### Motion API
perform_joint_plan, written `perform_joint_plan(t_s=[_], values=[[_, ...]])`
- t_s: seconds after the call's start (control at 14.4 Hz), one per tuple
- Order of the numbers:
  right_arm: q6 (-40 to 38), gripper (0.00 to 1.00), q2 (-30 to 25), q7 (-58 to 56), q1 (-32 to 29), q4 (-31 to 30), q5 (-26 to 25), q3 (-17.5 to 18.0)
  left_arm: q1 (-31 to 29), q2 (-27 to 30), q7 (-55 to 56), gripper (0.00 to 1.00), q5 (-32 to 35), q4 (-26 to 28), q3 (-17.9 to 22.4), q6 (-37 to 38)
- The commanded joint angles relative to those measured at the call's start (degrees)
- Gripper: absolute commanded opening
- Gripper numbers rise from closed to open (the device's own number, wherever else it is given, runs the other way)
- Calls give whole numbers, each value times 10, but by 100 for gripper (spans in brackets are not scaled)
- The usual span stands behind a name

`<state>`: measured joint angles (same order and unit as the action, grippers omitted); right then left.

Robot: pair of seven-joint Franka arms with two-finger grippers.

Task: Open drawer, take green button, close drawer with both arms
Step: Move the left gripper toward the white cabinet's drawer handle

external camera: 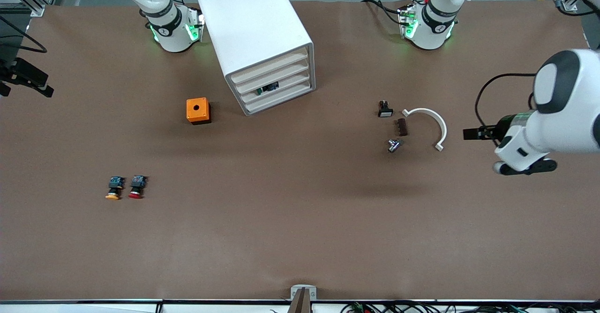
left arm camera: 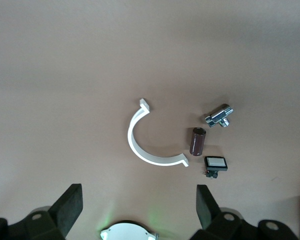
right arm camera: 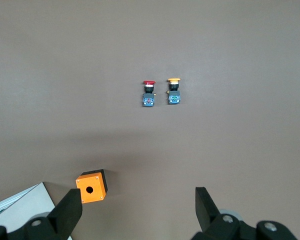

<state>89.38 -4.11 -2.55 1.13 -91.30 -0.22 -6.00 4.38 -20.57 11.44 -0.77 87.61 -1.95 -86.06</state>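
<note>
The white cabinet (external camera: 255,27) stands between the arm bases, with four cream drawer fronts in line. The drawer (external camera: 286,87), third from top, looks shut. A small dark thing (external camera: 267,88) shows in the gap at its front; I cannot tell whether it is the button. My left gripper (external camera: 471,133) is open and empty, in the air at the left arm's end of the table, beside a white curved piece (external camera: 438,125). It also shows in the left wrist view (left arm camera: 138,192). My right gripper (right arm camera: 138,192) is open and empty, high over the table, and is at the left edge of the front view.
An orange box (external camera: 198,110) sits beside the cabinet. An orange-capped button (external camera: 114,188) and a red-capped button (external camera: 137,186) lie toward the right arm's end. A white-capped button (external camera: 385,109), a brown cylinder (external camera: 401,127) and a metal fitting (external camera: 393,145) lie by the curved piece.
</note>
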Motion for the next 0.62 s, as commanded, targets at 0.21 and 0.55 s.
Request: perform_joint_plan(t_s=[0.21, 0.55], values=[[-4, 100, -11, -6, -13, -5, 7, 8, 56, -32, 147, 100, -3, -13, -2, 10], [-6, 100, -10, -6, -13, -5, 7, 8, 93, -95, 370, 100, -118, -40, -2, 9]])
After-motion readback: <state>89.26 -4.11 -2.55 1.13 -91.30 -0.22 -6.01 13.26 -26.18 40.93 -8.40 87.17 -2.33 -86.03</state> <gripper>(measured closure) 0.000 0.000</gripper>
